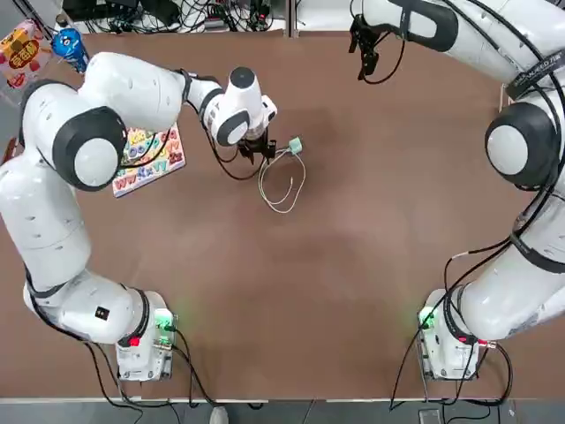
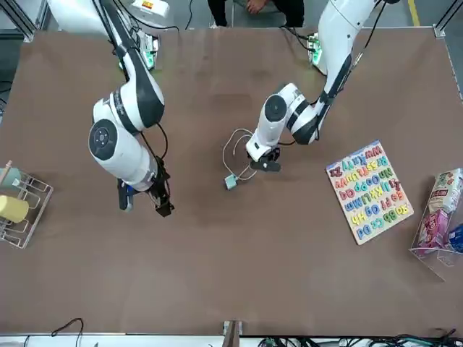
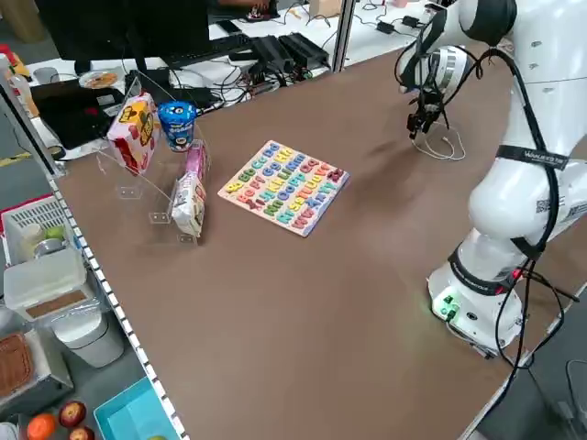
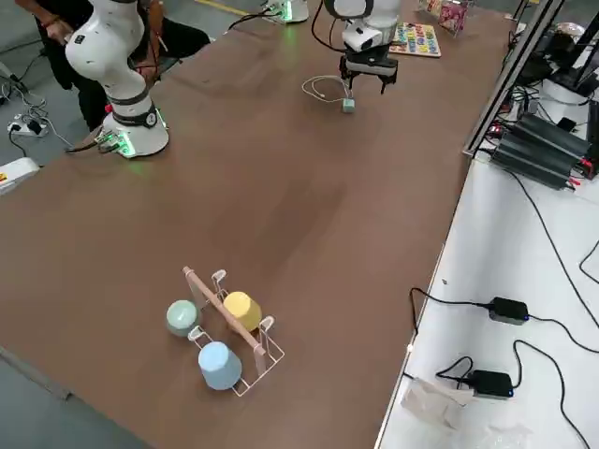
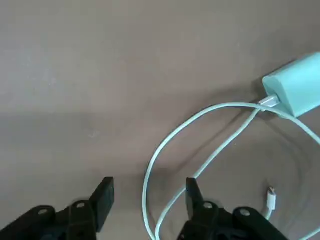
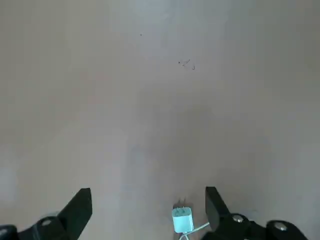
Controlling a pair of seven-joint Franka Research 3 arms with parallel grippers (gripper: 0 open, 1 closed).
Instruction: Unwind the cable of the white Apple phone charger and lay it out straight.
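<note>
Pincer, left (image 5: 150, 200): spread, above the coiled cable (image 5: 212, 156) beside the charger (image 5: 296, 84) on the tabletop (image 1: 353, 291). Right pincer (image 6: 150, 202): spread, well apart. Step seemed the first grip; next move wanted lowering, closing on cord.

I'm counting from the remote station: two robot arms, left (image 1: 66, 208) and right (image 1: 530, 212), carrying two grippers, one left gripper (image 5: 150, 182) and one right gripper (image 6: 149, 190). On the table I'm logging one charger plug (image 1: 295, 145), one cable (image 1: 262, 183), one letter board (image 3: 284, 187), one blue can (image 3: 178, 126) and one rack (image 4: 225, 311) with three cups: one green (image 4: 182, 318), one yellow (image 4: 242, 311), one blue (image 4: 220, 366). Beside the table I'm tallying three round fruits, one orange (image 3: 41, 426) and two dark red (image 3: 72, 414), plus one blue tray (image 3: 135, 412) and one monitor (image 3: 128, 27). In the front view I'm seeing one person (image 2: 257, 6).
</note>
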